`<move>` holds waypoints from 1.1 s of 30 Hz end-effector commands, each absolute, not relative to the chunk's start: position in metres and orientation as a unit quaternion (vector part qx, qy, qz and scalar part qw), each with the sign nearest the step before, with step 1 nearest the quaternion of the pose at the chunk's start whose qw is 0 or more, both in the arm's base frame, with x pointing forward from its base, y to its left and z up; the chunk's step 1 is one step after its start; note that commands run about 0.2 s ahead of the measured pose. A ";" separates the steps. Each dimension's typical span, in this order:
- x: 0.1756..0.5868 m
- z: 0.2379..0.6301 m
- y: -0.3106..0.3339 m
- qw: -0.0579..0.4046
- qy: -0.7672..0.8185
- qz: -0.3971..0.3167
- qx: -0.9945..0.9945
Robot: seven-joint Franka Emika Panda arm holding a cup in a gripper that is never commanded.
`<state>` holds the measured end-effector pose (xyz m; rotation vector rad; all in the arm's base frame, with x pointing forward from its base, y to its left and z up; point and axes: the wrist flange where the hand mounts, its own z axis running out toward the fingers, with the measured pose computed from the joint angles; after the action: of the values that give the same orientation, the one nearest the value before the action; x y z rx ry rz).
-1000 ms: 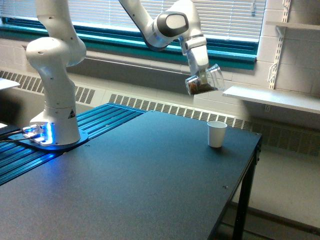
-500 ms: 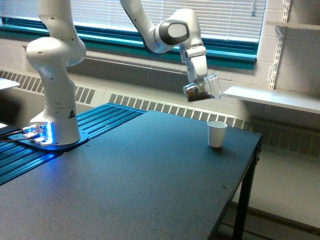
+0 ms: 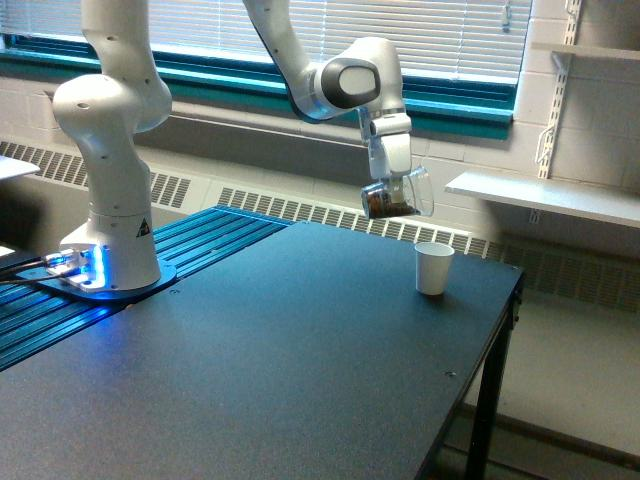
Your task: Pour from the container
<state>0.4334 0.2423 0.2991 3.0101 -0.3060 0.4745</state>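
The clear plastic cup [image 3: 398, 194] hangs in the air in the upper middle of the frame, right of centre, clamped by the pincer [image 3: 393, 186] of the white arm. It is tipped over, its open mouth pointing toward the right of the frame and slightly upward, its base toward the left. Brown granular bits lie heaped in the lower, base end of the cup, visible through the wall. The pincer reaches in nearly level and is closed on the cup's sides

Lower and further right in the frame, a small white paper cup [image 3: 433, 268] stands upright on the dark surface [image 3: 300, 370], near its far right edge. The clear cup is well above it and a little to the left, not touching it

The arm's white base [image 3: 110, 180] rises at the left of the frame, with a blue glow at its foot. Behind run window blinds [image 3: 200, 25] with a teal sill, and a white wall shelf [image 3: 560, 197] sits at the right
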 end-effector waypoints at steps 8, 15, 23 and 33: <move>0.438 0.289 0.254 0.048 -0.075 0.134 0.987; 0.443 0.281 0.255 0.057 -0.070 0.119 0.989; 0.448 0.272 0.258 0.071 -0.055 0.105 0.990; 0.455 0.265 0.266 0.086 -0.033 0.091 0.992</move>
<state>0.4512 0.2587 0.2626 2.9640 -0.1757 0.2752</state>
